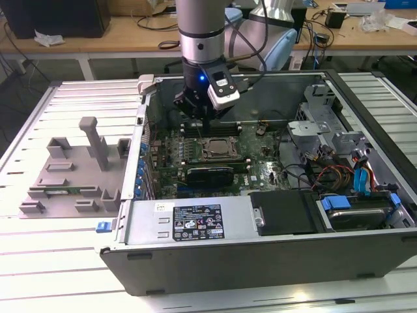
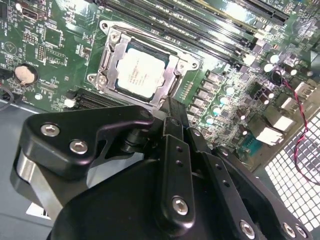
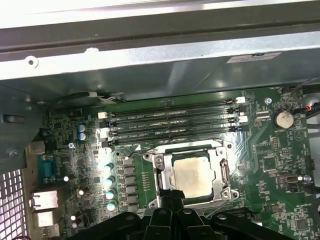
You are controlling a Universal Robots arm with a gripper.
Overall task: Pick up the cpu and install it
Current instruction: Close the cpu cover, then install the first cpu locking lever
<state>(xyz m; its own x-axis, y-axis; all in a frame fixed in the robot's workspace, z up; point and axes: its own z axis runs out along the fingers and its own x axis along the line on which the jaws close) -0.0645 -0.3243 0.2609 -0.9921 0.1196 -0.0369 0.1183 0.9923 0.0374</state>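
Your fingers (image 2: 175,131) are sitting pressed together with nothing between them, their tips hanging just at the near edge of the socket (image 2: 107,56). In the first wrist view the fingers (image 3: 168,200) are pointing at that same edge of the socket (image 3: 160,176); whether the tips are touching the metal frame is not something you can tell.

The chip (image 2: 141,73) is lying flat inside the socket, its silver top facing up and the frame surrounding it on all sides. You are seeing the chip (image 3: 192,175) squarely framed in the first wrist view as well, and in the exterior view it (image 1: 219,147) is showing directly under the fingers (image 1: 206,124).

Just beyond the socket, four long memory slots (image 3: 170,125) are running side by side across the green board (image 3: 280,165). A round coin battery (image 3: 283,119) is sitting on the board, well apart from the socket.

The board is lying in an open computer case (image 1: 260,255), which is resting on a white slatted bench (image 1: 58,267). The arm (image 1: 202,32) is reaching down into the case from above. On the bench toward the exterior view's left, a grey parts tray (image 1: 65,179) is sitting beside the case.
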